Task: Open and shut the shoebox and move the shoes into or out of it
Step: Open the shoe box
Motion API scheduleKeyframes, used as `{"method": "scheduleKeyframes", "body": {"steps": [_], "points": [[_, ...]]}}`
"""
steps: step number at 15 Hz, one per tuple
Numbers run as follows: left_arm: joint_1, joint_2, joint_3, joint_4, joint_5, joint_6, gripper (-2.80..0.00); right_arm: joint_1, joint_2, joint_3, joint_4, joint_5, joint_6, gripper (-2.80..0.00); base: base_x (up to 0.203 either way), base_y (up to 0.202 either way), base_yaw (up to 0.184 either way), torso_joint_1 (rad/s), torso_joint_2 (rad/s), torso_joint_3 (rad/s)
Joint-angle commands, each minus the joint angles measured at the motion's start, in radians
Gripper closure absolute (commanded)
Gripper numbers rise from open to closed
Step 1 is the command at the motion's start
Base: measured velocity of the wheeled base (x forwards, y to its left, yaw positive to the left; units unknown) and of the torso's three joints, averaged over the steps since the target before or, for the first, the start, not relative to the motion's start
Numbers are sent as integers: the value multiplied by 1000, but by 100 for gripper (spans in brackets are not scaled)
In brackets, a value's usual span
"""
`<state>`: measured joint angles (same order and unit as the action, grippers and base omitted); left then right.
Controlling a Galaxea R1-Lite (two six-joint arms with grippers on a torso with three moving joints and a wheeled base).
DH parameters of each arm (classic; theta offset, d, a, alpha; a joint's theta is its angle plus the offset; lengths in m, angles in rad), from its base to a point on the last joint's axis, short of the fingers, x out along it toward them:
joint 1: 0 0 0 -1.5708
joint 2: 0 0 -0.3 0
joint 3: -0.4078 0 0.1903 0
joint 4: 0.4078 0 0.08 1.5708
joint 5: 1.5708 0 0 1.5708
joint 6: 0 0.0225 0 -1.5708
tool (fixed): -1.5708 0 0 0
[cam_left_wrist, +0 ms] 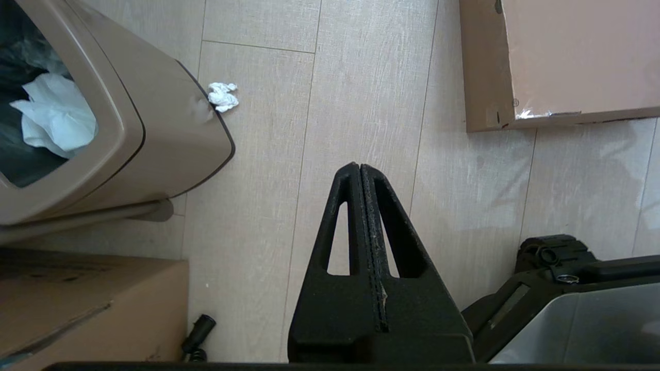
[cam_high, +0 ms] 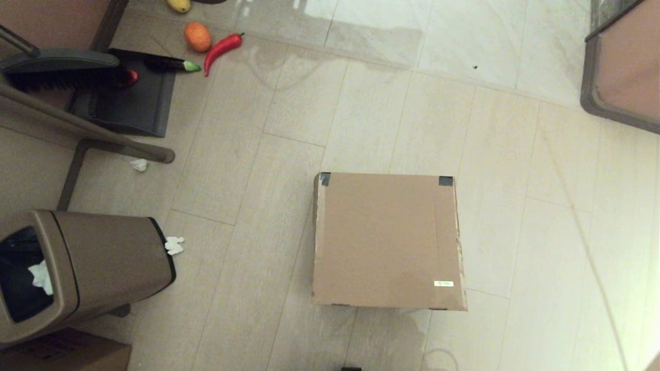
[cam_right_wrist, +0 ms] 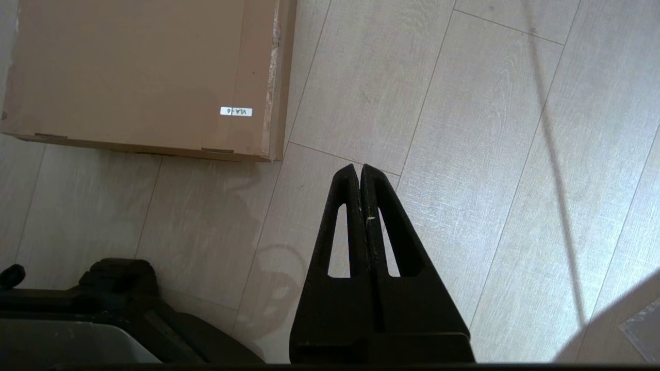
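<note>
Just one shoebox [cam_high: 386,239], lid down

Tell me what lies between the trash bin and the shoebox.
Only bare floor tiles separate the trash bin from the shoebox, apart from a crumpled white tissue beside the bin; the head view shows it.

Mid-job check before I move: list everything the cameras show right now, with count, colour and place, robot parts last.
shoebox: 1, brown, lid closed, floor centre
trash bin: 1, brown, left of shoebox
paper scraps: 2, white, floor beside bin
cardboard box: 1, darker brown, near left corner
broom and dustpan: 1 set, black, far left
red chilli: 1, far floor
orange fruit: 1, beside chilli
left hand: shut, above bare floor
right hand: shut, above bare floor
</note>
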<state>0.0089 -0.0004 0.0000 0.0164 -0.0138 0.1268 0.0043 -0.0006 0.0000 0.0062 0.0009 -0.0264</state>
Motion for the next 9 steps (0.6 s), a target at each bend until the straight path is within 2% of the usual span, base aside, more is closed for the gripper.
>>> {"method": "scheduleKeyframes", "body": {"steps": [1, 9], "points": [[0, 0, 0, -1, 0, 1, 0, 0, 1, 2, 0, 1, -4, 0, 0, 0, 0, 0, 0, 0], [0, 0, 0, -1, 2, -29, 0, 1, 1, 0, -3, -1, 10, 0, 0, 0, 0, 0, 0, 0]]}}
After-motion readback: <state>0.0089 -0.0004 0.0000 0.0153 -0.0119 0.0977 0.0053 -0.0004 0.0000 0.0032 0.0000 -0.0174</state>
